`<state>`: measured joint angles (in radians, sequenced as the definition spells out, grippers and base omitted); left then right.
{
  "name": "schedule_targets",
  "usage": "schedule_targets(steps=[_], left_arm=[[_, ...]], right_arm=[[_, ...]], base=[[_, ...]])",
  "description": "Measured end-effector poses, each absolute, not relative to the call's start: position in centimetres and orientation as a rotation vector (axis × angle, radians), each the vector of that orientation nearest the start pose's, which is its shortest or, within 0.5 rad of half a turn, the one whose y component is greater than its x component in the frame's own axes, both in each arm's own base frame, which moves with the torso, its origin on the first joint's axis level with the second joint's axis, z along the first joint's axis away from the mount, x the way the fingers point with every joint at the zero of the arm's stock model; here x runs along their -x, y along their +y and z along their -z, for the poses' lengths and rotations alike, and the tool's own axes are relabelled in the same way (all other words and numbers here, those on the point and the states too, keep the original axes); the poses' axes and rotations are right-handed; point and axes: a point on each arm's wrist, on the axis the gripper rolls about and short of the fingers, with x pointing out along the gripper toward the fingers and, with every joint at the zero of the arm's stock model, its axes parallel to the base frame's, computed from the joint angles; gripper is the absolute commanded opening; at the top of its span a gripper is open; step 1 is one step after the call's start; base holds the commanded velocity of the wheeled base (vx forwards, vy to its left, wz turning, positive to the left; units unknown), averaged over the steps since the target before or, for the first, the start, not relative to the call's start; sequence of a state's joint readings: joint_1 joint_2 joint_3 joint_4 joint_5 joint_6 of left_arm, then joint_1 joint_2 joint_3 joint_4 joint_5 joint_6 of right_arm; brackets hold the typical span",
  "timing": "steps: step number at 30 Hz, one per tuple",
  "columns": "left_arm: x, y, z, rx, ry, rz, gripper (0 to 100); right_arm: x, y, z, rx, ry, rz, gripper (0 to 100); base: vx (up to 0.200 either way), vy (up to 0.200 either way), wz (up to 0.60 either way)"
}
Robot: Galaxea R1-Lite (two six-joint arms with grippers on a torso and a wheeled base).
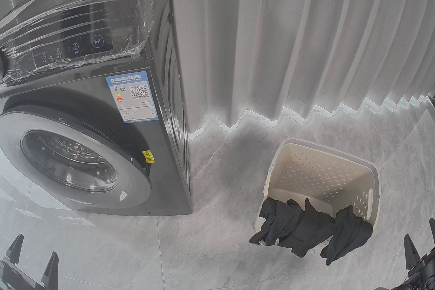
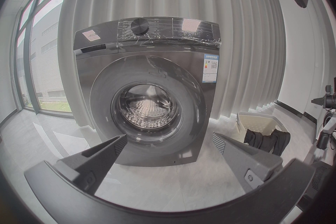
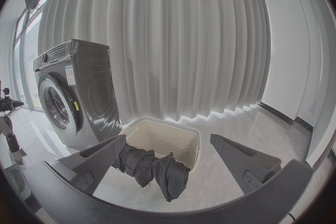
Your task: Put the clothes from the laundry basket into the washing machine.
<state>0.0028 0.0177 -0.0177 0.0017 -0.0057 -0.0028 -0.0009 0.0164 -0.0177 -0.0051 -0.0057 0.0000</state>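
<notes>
A grey front-loading washing machine (image 1: 86, 123) stands on the left with its round door (image 1: 68, 159) shut; it faces the left wrist camera (image 2: 147, 95). A cream perforated laundry basket (image 1: 326, 173) sits on the floor to the right. Dark clothes (image 1: 308, 227) hang over its near rim, also seen as dark clothes (image 3: 154, 168) in the right wrist view. My left gripper (image 2: 169, 140) is open, low and in front of the machine. My right gripper (image 3: 168, 142) is open, a short way before the basket (image 3: 164, 137).
White pleated curtains (image 1: 294, 32) hang behind the machine and basket. The pale marble floor (image 1: 217, 214) between machine and basket is bare. Plastic film covers the machine's control panel (image 1: 72, 41). A window (image 2: 42, 60) lies left of the machine.
</notes>
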Motion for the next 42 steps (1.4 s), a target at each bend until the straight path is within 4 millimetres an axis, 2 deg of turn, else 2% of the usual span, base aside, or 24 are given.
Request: schedule_targets(steps=[8,14,25,34,42], left_arm=[[2.28,-0.02,-8.06,0.003,0.002,0.003,100],[2.28,-0.02,-8.06,0.006,0.001,0.003,100],[2.28,-0.02,-8.07,0.005,0.001,0.003,100],[2.28,-0.02,-8.08,0.007,0.0,0.005,100],[2.28,-0.02,-8.08,0.007,0.0,0.005,100]], right_arm=[[2.29,-0.01,-8.13,0.0,-0.007,0.006,100],[2.29,-0.01,-8.13,0.0,-0.007,0.003,100],[2.29,-0.02,-8.13,0.0,-0.007,0.004,100],[2.29,-0.01,-8.13,0.0,-0.007,0.003,100],[2.29,-0.01,-8.13,0.0,-0.007,0.004,100]], base=[[0.0,0.0,0.0],[-0.2,0.0,0.0],[0.0,0.0,0.0],[0.0,0.2,0.0],[0.0,0.0,0.0]])
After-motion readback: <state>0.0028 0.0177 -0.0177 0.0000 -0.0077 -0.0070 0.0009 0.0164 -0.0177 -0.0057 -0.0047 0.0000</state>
